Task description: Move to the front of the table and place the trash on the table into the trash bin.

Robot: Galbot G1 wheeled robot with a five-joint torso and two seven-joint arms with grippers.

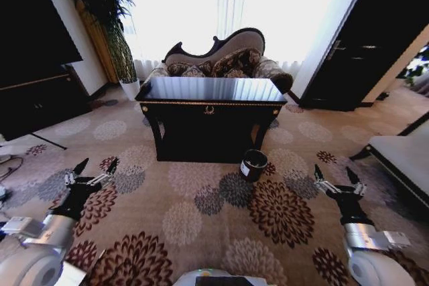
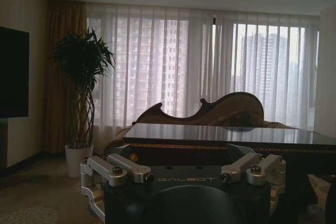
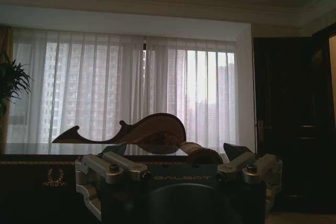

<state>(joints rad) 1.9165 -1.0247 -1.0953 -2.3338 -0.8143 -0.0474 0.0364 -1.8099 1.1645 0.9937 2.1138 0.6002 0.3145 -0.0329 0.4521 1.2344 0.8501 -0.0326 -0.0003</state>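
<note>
**Both pincers empty, robot standing off from the table**

Nearest the head camera, the left pincer is held high over the patterned carpet on the robot's left, its two dark fingers spread apart with nothing between them. The right pincer sits in a matching position on the robot's right, fingers likewise parted and holding nothing. Both are well apart from the table.

Beyond them, on the carpet, the trash bin stands upright just beside the table's front right leg, a white label showing on its side. It is far lower than the tabletop.

The table stands ahead, centred in the head view, glossy black with gold edge trim and a gold emblem on the front apron. The tabletop reflects the window strongly; the trash cannot be made out on it from this position.

Behind the table is a sofa with a curved back and patterned cushions. A potted plant stands to the left of it, by the sheer curtains. A dark door lies far right.
</note>
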